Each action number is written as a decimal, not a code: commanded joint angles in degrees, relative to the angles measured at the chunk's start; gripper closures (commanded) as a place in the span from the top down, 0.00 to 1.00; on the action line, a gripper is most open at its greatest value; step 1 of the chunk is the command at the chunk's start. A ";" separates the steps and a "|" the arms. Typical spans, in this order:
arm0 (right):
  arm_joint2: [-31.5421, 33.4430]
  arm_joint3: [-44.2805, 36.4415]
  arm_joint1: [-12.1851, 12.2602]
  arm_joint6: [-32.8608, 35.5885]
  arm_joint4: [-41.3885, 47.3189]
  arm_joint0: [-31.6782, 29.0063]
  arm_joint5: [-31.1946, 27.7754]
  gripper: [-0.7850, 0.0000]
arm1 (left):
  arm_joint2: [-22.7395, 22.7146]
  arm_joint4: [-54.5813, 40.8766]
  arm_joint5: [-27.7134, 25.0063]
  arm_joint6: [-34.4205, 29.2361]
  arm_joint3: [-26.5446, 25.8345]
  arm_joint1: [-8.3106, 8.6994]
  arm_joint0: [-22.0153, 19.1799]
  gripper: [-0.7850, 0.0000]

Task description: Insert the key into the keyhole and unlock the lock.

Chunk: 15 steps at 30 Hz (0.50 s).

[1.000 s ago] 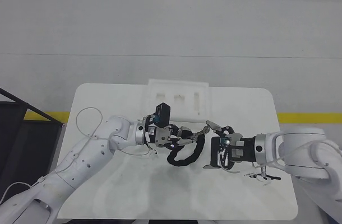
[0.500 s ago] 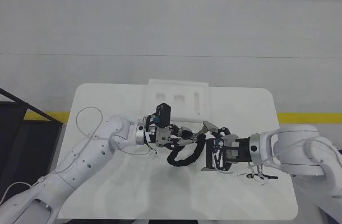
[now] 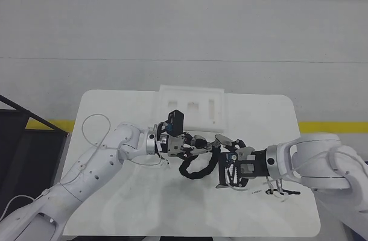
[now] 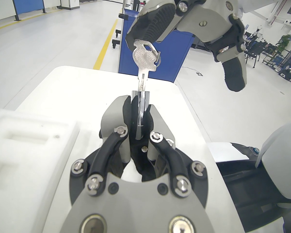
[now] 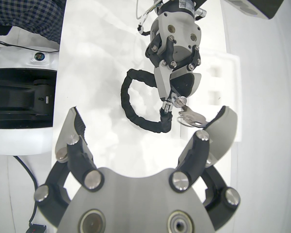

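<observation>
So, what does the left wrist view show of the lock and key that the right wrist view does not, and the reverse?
The left wrist view adds the lock's metal barrel from the side, clamped in the left gripper, with the key standing out of its end. The right wrist view adds the black cable looping off the lock and the keyhole face. Both share: the key is in the keyhole, and the right gripper is open, one pad touching the key's head.

Silver key (image 4: 144, 59) with a dotted head; shiny chrome lock (image 5: 179, 101) in the left pincer (image 4: 138, 103), its cable (image 5: 125, 95) black. Both pincers are grey metal; the right pincer (image 5: 149, 115) has black dimpled pads (image 4: 155, 22). Under them, a white surface (image 3: 256, 120).
</observation>
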 commanded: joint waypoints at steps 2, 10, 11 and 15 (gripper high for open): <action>-0.50 0.59 -0.11 0.50 0.44 0.55 0.56 1.00 | -0.13 0.23 0.00 0.01 0.03 -0.10 -0.04 0.00; 1.97 2.72 0.10 -0.72 -0.99 1.91 0.60 1.00 | 0.05 1.40 0.00 -0.23 -0.60 0.11 -0.22 0.00; 2.46 2.99 0.18 -1.20 -1.31 1.95 -0.01 1.00 | 0.10 1.56 0.00 -0.35 -0.77 0.24 -0.36 0.00; 3.54 3.21 0.39 -2.61 -3.77 2.14 -3.18 0.97 | 0.40 1.52 0.00 -0.75 -1.42 1.01 -0.81 0.00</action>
